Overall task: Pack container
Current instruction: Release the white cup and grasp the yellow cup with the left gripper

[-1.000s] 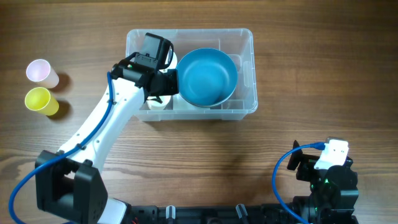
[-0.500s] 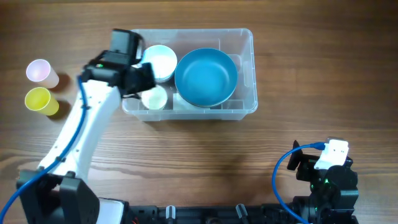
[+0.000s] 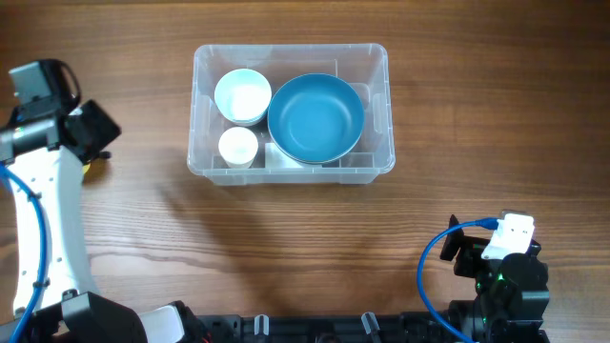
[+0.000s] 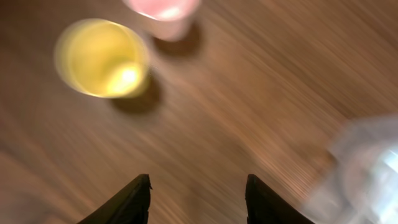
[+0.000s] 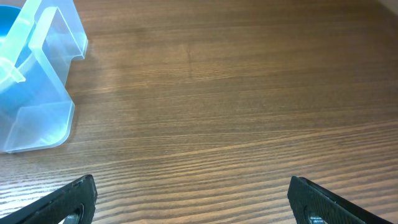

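The clear plastic container (image 3: 379,59) stands at the table's middle back. It holds a blue bowl (image 3: 316,119), a white bowl (image 3: 241,95) and a small white cup (image 3: 237,146). My left gripper (image 3: 98,133) is open and empty at the far left, apart from the container. In the blurred left wrist view its fingers (image 4: 198,190) hover above the wood, with a yellow cup (image 4: 102,57) and a pink cup (image 4: 165,9) ahead of them. The overhead view hides both cups under the arm. My right gripper (image 5: 193,199) is open and empty at the front right.
The container's corner (image 5: 43,93) shows at the left of the right wrist view, and its blurred edge (image 4: 367,168) at the right of the left wrist view. The right arm's base and blue cable (image 3: 496,267) sit at the front right.
My left arm has swung left, out of the container and over to the cups. The small white cup stays in the container. The right arm has not moved.
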`<state>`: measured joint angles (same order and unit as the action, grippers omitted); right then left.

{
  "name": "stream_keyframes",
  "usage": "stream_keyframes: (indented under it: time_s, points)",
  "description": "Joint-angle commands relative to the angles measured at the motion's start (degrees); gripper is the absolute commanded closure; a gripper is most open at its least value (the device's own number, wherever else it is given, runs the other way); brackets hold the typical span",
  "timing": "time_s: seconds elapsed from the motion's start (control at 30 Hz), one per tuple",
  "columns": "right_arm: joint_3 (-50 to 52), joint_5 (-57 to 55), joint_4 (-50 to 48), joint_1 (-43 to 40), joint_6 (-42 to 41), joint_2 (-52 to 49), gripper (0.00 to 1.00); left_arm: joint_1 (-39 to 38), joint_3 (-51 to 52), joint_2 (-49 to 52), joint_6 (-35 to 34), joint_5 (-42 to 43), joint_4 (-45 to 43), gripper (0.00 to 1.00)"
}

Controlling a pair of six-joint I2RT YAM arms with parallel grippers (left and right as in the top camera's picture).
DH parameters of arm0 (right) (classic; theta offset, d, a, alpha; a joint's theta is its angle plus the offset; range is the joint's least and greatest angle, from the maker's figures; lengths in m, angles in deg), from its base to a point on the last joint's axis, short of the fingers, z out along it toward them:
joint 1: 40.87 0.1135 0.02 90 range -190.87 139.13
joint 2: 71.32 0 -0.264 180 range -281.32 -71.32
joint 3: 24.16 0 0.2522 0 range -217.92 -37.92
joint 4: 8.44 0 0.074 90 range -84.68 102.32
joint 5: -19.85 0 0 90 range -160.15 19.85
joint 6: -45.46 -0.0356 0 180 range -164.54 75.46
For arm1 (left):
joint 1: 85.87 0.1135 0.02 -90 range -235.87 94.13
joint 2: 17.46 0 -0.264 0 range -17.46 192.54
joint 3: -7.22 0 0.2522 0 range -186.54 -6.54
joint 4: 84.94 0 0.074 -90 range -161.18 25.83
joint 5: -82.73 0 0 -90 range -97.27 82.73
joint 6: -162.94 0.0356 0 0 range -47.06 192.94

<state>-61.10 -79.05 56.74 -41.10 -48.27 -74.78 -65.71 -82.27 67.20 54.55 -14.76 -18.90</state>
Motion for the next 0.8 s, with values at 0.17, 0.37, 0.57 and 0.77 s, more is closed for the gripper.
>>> stream_keyframes:
  time_s: [0.17,0.37,0.57,0.77]
  points:
    - [-0.44,-0.70,-0.11,0.37,0.57,0.13,0.00,7.32,-0.35,4.81,6.75,-6.32,-6.08,0.46]
    - [-0.44,-0.70,-0.11,0.37,0.57,0.13,0.00,8.63,-0.35,13.31,10.10,-5.99,-8.44,0.39]
    - [-0.44,-0.70,-0.11,0.37,0.59,0.13,0.00,8.61,-0.37,22.27,16.65,-3.56,-11.91,0.30]
    - [-0.44,-0.70,-0.11,0.37,0.57,0.13,0.00,8.61,-0.37,24.76,16.65,-2.43,-14.45,0.30]
